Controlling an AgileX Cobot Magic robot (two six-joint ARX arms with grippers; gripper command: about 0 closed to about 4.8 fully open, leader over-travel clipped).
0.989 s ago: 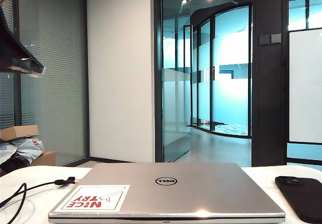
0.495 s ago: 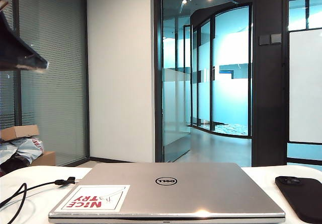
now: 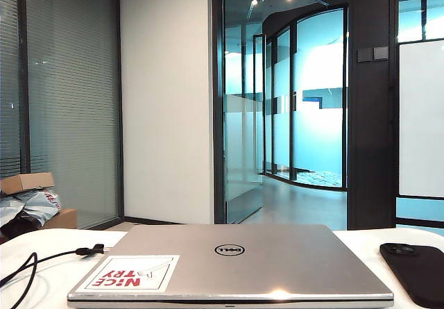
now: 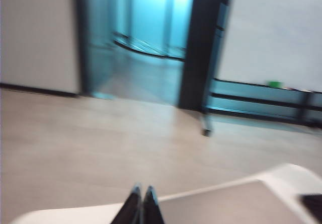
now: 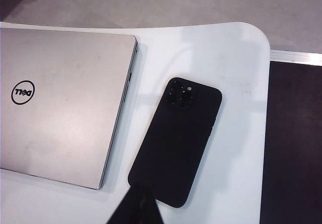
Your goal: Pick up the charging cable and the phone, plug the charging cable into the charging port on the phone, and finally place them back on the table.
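Observation:
The charging cable (image 3: 52, 255) lies on the white table (image 3: 55, 285) left of the laptop, its black tie end (image 3: 90, 251) near the laptop's corner. The black phone (image 3: 416, 271) lies flat to the laptop's right, camera bump up. In the right wrist view the phone (image 5: 176, 138) lies just beyond my right gripper (image 5: 141, 188), which is shut and empty at the end away from the bump. My left gripper (image 4: 142, 190) is nearly shut, held above the table (image 4: 65, 215); that view is blurred. Neither gripper shows in the exterior view.
A closed silver Dell laptop (image 3: 229, 264) with a red-and-white sticker (image 3: 128, 273) fills the table's middle, also seen as the laptop (image 5: 60, 118) beside the phone. The table's rounded corner (image 5: 251, 35) and a dark floor strip (image 5: 294, 138) lie past the phone.
The dark part of the left arm at the exterior view's upper left has moved up and out of the frame. Cable, laptop and phone have not moved.

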